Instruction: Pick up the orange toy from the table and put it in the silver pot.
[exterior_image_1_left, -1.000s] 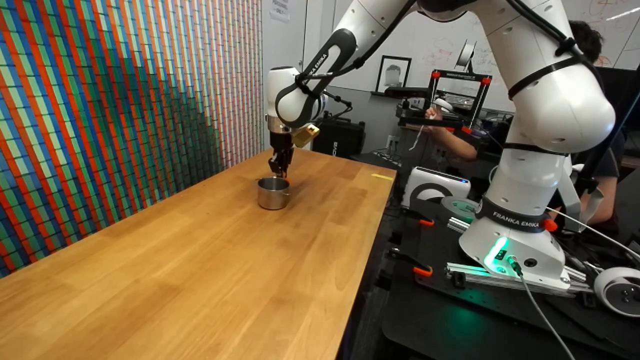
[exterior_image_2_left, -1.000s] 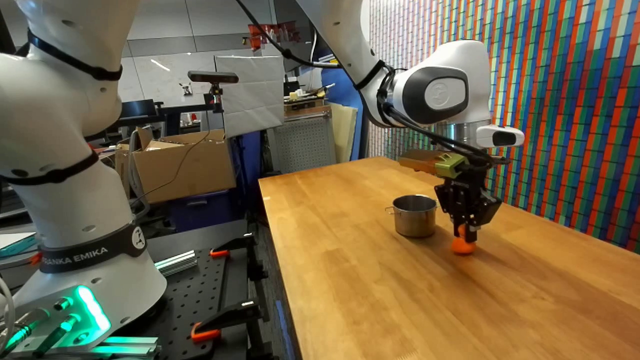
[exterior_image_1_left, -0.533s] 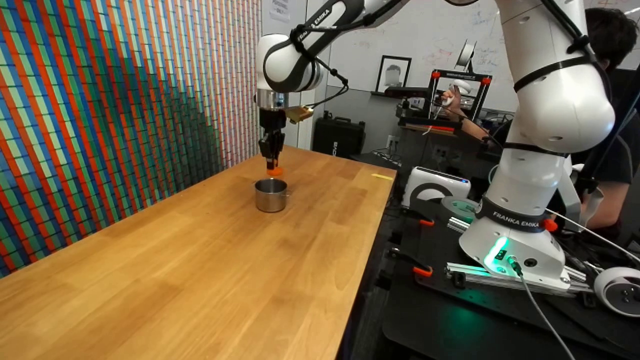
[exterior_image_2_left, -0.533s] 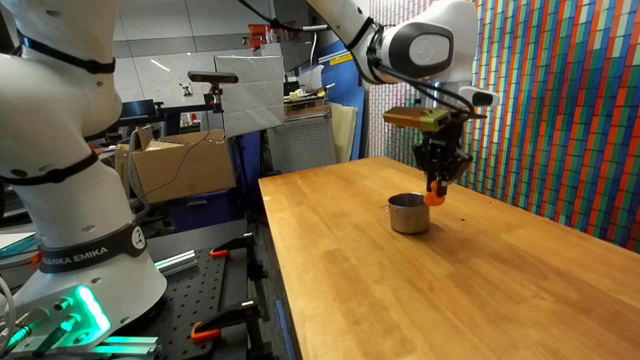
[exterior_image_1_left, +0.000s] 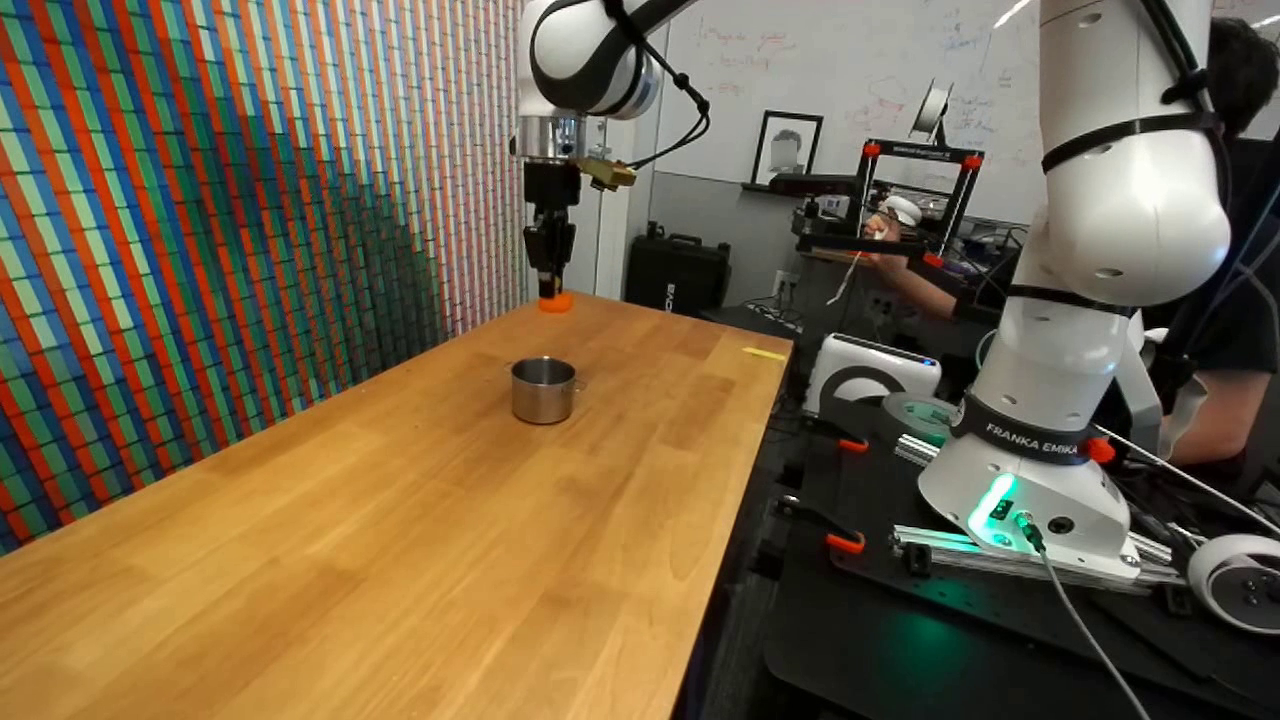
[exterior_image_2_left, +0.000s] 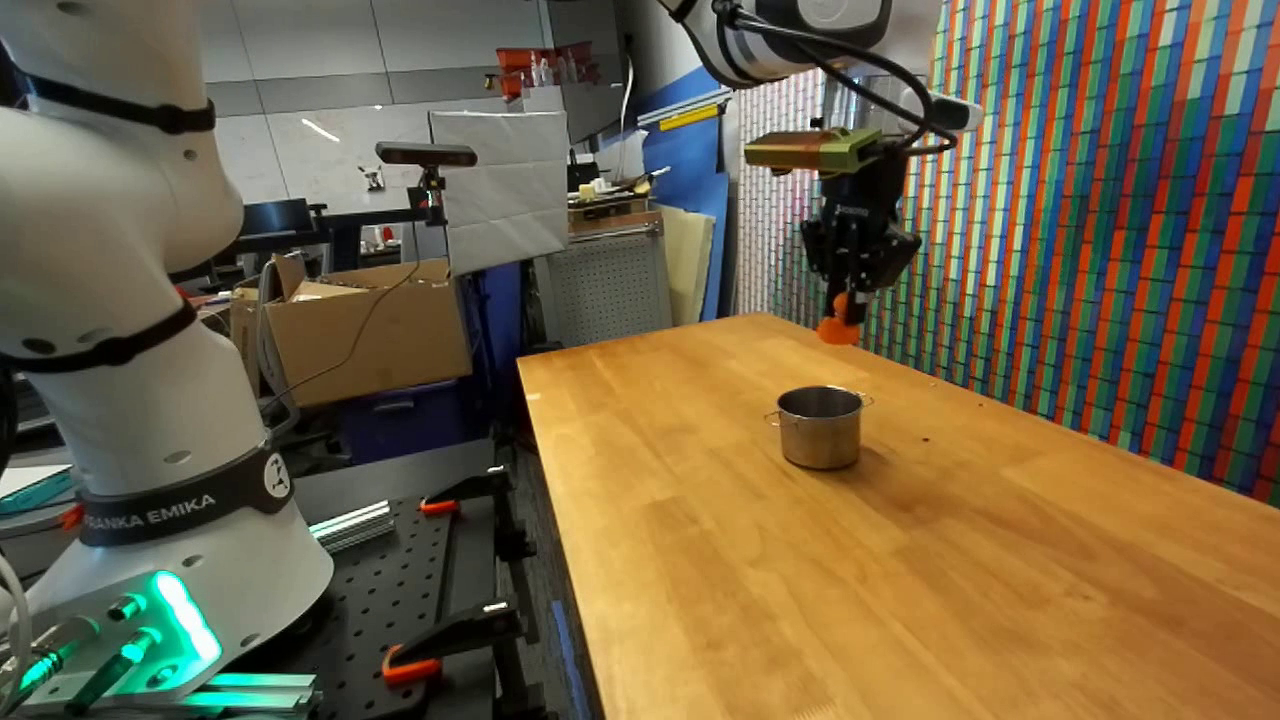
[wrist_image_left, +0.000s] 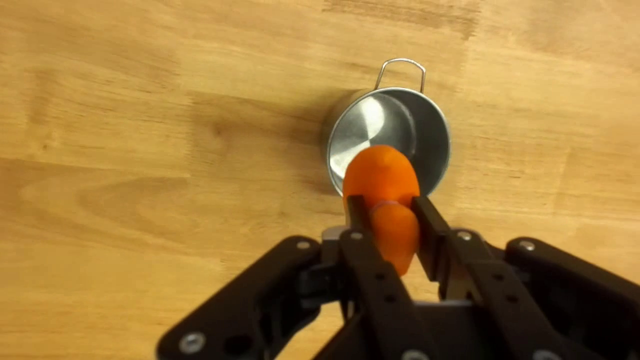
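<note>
The orange toy (exterior_image_1_left: 555, 302) is a rounded two-part piece, wide below and narrower above. My gripper (exterior_image_1_left: 549, 287) points down, shut on the toy's narrower part, as the wrist view shows with the toy (wrist_image_left: 381, 172) between both fingertips (wrist_image_left: 388, 202). In an exterior view the gripper (exterior_image_2_left: 847, 306) holds the toy (exterior_image_2_left: 838, 331) well up off the table (exterior_image_2_left: 900, 580). The silver pot (exterior_image_1_left: 542, 393) stands upright on the table. In both exterior views the toy appears above the pot (exterior_image_2_left: 820, 432). In the wrist view the toy covers part of the pot's (wrist_image_left: 387, 117) near rim; its visible inside is bare.
The pot has thin wire handles (wrist_image_left: 400, 60). A coloured tiled wall (exterior_image_2_left: 1090, 250) runs along one long side of the table. The robot base (exterior_image_1_left: 1030, 500) stands on a dark workbench along the opposite side. A yellow strip (exterior_image_1_left: 765, 353) lies at the table's far corner.
My gripper has risen with the orange toy from near the table top beside the pot to well above it, shifting toward over the pot. The pot has shifted slightly.
</note>
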